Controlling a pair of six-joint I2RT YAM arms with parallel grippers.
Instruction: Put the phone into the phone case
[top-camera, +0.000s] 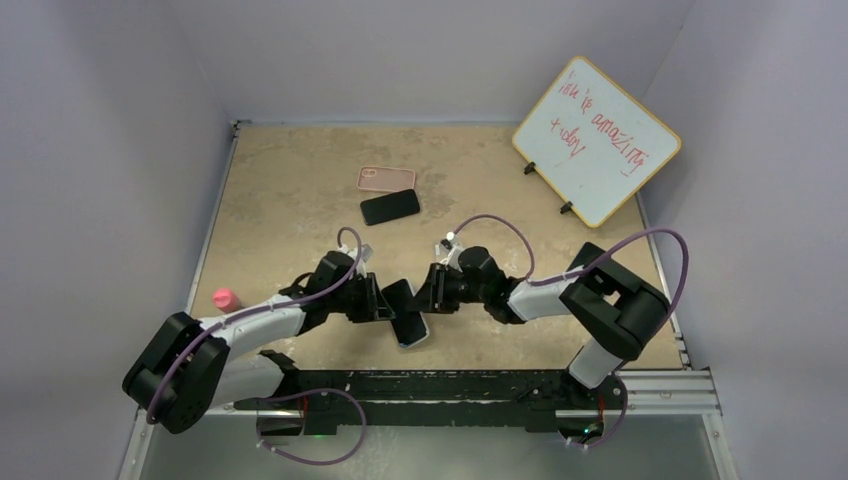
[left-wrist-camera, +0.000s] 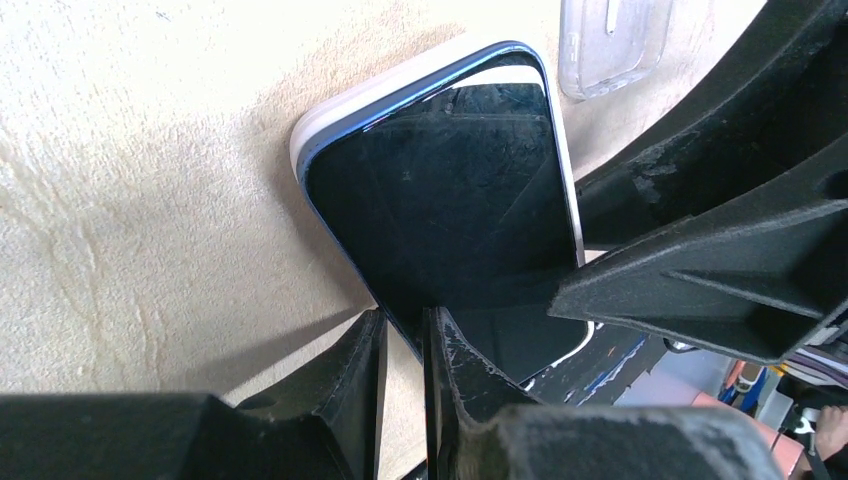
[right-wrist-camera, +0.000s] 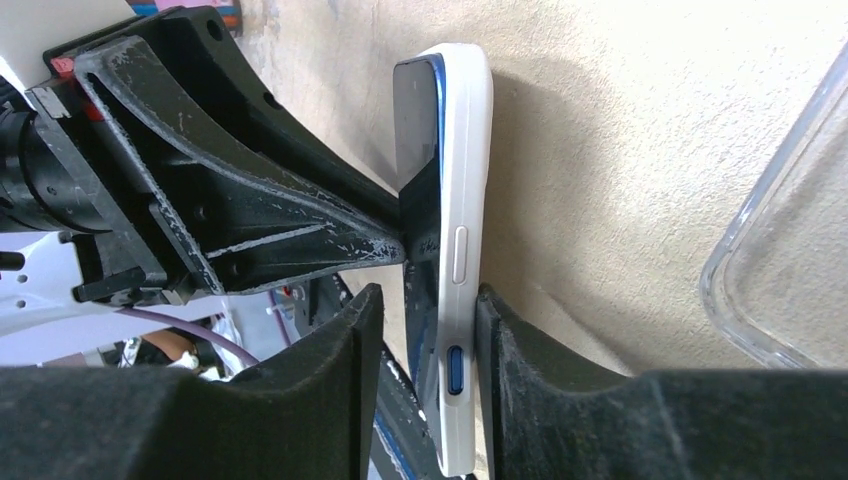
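A dark-screened phone (top-camera: 403, 305) with a blue rim sits partly in a white phone case (top-camera: 412, 338), held up off the table between both arms. In the left wrist view my left gripper (left-wrist-camera: 405, 330) is shut on the phone's (left-wrist-camera: 450, 200) long edge, and one corner of the white case (left-wrist-camera: 305, 135) shows behind it. The right wrist view shows the phone (right-wrist-camera: 415, 150) edge-on against the case (right-wrist-camera: 468, 150). My right gripper (right-wrist-camera: 428, 300) straddles both. One pad rests on the case's back and the other stands a little off the screen.
A pink case (top-camera: 387, 178) and a second black phone (top-camera: 390, 207) lie farther back on the table. A clear case (right-wrist-camera: 780, 260) lies beside the grippers. A pink bottle (top-camera: 225, 298) stands at the left edge and a whiteboard (top-camera: 597, 140) at the back right.
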